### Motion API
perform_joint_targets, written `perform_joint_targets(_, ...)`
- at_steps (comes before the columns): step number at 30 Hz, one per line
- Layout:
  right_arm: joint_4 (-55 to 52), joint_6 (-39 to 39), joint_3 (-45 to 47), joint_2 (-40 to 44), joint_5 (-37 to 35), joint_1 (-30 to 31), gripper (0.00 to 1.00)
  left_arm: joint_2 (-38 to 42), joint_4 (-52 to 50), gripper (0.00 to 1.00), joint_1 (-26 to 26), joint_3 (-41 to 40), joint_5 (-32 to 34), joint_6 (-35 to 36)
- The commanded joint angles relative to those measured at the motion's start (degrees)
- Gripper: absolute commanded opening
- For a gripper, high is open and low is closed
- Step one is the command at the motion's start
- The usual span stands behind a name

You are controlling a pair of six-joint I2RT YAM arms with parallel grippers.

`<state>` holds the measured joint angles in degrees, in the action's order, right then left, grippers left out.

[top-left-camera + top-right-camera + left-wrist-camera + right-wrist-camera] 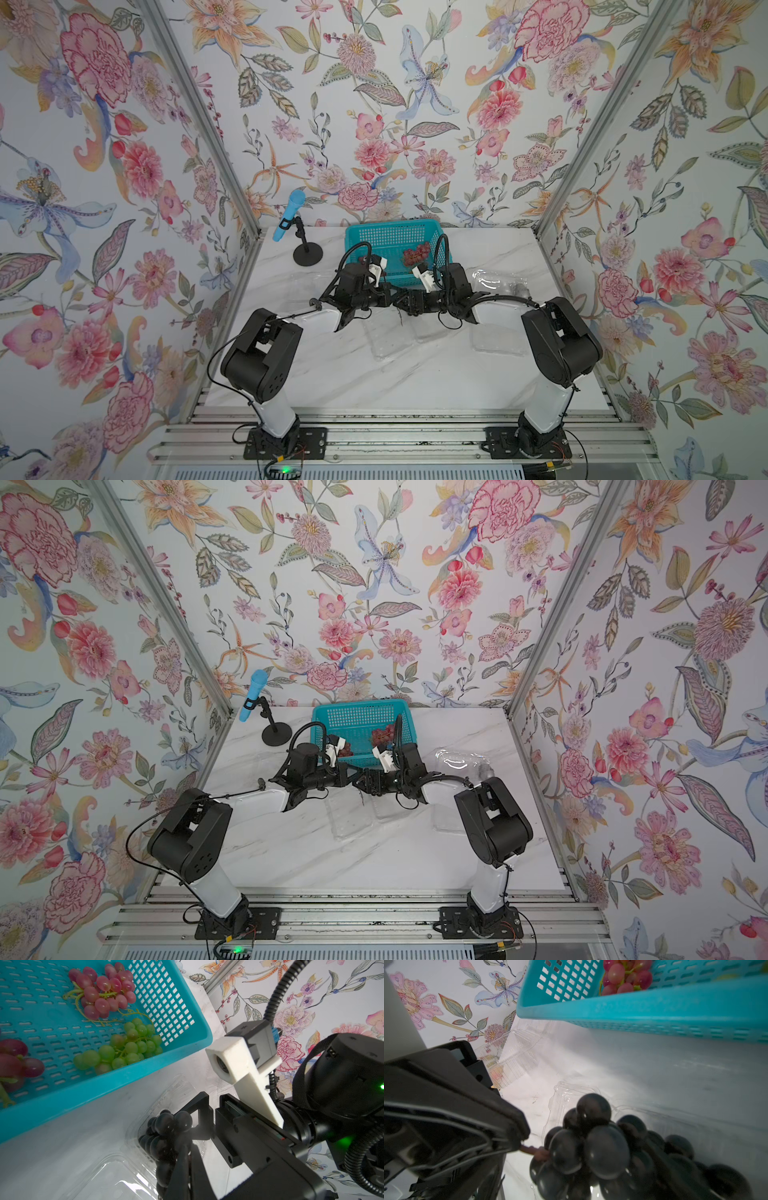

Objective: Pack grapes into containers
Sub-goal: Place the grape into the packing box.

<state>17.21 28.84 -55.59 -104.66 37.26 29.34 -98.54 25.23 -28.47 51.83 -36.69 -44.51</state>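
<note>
Where the arms meet, left gripper [520, 1142]: fingertips pinching the brown stem [533, 1152];
Dark purple-black glossy grape bunch [602, 1147]: long axis running rightward from those fingertips, over the clear thin plastic clamshell container [560, 1093];
Right gripper [403, 302]: fingers spread, facing the bunch, holding nothing

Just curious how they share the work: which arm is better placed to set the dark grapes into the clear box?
Left. The left gripper is shut on the dark grapes by the stem, over the clear container; the right gripper is open beside them, holding nothing.
</note>
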Motion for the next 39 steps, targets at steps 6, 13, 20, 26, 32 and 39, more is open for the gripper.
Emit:
perform_joint_targets(6,17.38,15.10,6.04,-4.23,-0.39,-0.64,1.00,1.74,4.21,0.00,-0.21,-2.09,-0.38,-2.20)
perform_joint_targets(13,25.97,23.26,8.13,-6.56,-1.39,-0.28,1.00,3.61,4.30,0.00,-0.27,-1.92,-0.01,-2.72)
perform_joint_targets(20,15.69,18.73,4.98,-6.64,-7.18,1.94,0.99,4.39,4.48,0.00,-0.27,-1.23,0.04,-3.45)
perform_joint_targets(26,12.39,17.17,4.78,-6.85,-11.32,2.91,1.00,5.65,3.53,0.00,-0.27,0.00,0.54,-3.52)
perform_joint_targets(32,5.62,12.02,1.82,-7.31,-15.24,4.69,1.00,5.97,2.89,0.00,-0.30,1.12,0.58,-3.55)
perform_joint_targets(39,-1.98,6.27,-2.16,-8.27,-22.61,7.43,1.00,5.97,2.83,0.00,-0.27,1.73,0.57,-3.75)
